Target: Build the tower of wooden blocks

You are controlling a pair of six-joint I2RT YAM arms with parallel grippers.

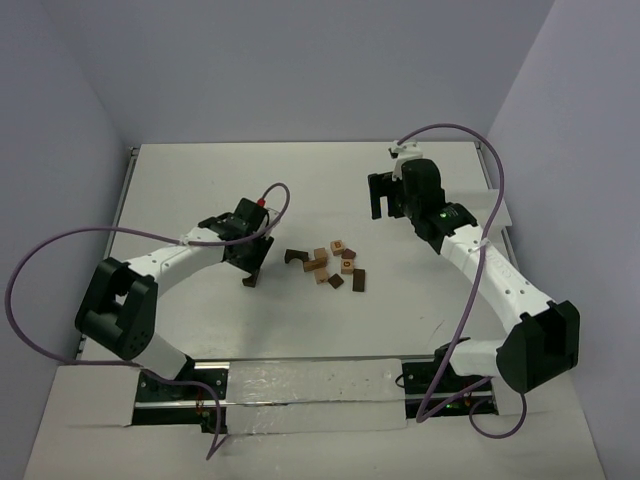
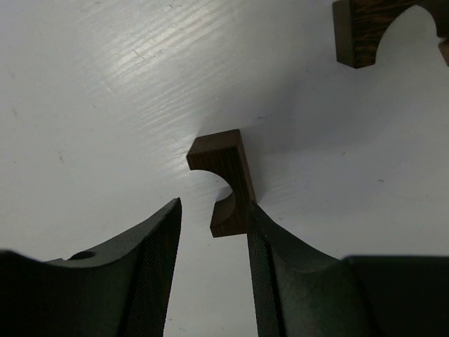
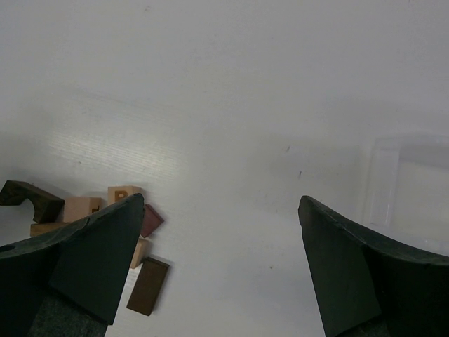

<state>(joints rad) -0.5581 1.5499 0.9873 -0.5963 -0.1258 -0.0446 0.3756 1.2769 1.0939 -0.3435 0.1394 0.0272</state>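
Presently left claw (image 2: 213, 206) part-spread around arch block (image 2: 226, 175) — one finger (image 2: 264, 256) touching; right claw (image 3: 221, 202) spread wide — loose blocks (image 1: 335, 265) well apart.

Bright, even light from overhead. Glare streaks my white table (image 2: 154, 49); shadows lie soft and faint. The near edges of my wrist views blur.

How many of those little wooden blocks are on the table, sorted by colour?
Light tan blocks: 5
Reddish-brown blocks: 1
Dark brown arch blocks: 2
Dark brown plain blocks: 2
Total: 10, as best the top view shows. The blocks are tiny and most sit huddled together, so the tan count could be off by one.
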